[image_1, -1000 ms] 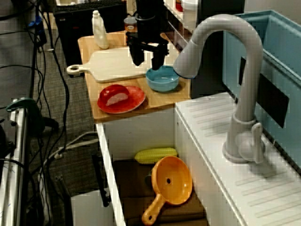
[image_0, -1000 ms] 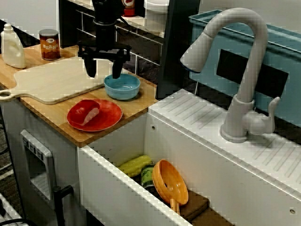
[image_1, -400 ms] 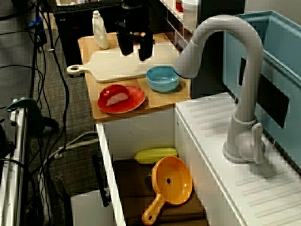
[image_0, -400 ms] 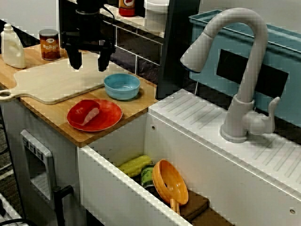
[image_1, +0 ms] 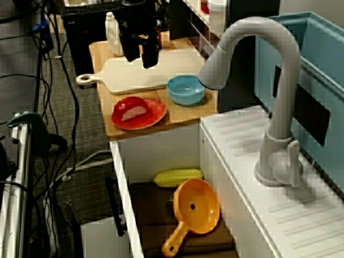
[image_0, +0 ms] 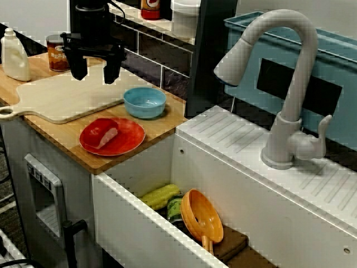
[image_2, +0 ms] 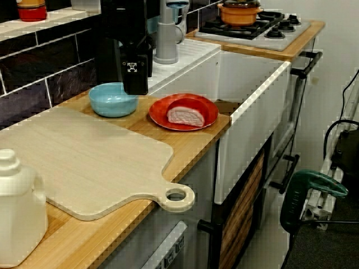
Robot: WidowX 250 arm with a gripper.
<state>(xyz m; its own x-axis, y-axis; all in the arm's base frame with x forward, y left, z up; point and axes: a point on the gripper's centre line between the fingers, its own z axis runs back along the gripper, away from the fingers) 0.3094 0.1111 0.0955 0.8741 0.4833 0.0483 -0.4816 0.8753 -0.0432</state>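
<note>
The gripper (image_0: 95,73) hangs empty, jaws apart, above the wooden cutting board (image_0: 61,97) and seemingly clear of it. The blue bowl (image_0: 145,103) sits just beside the board. This looks like a free hover; any pick here calls for lowering first.

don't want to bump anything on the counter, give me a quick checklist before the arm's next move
1. end effector open, nothing held: ok
2. end effector above the cutting board, not touching it: ok
3. blue bowl upright, apart from the end effector: ok
4. gap to the jar behind the end effector: cannot tell
5. red plate well apart from the end effector: ok
</note>
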